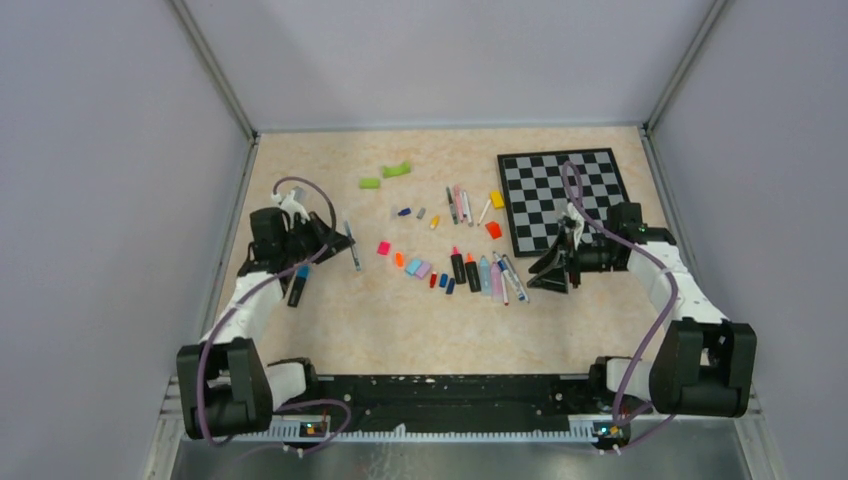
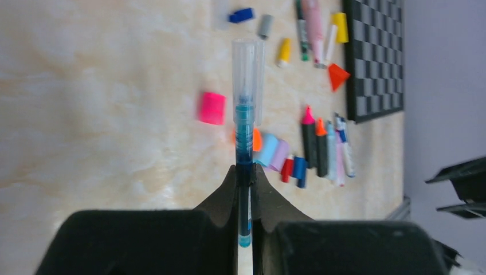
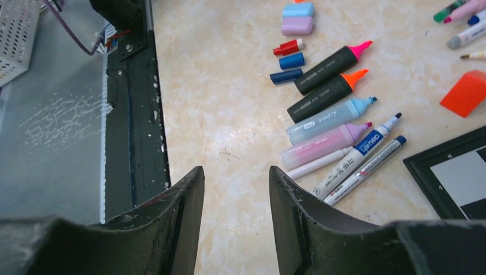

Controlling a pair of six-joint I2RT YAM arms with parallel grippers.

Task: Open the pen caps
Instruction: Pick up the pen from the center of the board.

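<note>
One capped blue pen (image 2: 244, 126) clamped in left tool (image 2: 245, 175) | right tool (image 3: 236, 180) apart, empty, beside pen row (image 3: 326, 94) | chessboard (image 1: 565, 200) near

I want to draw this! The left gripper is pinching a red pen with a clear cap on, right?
Not red. The left wrist view shows the left gripper pinching a blue pen with a clear cap on.
</note>
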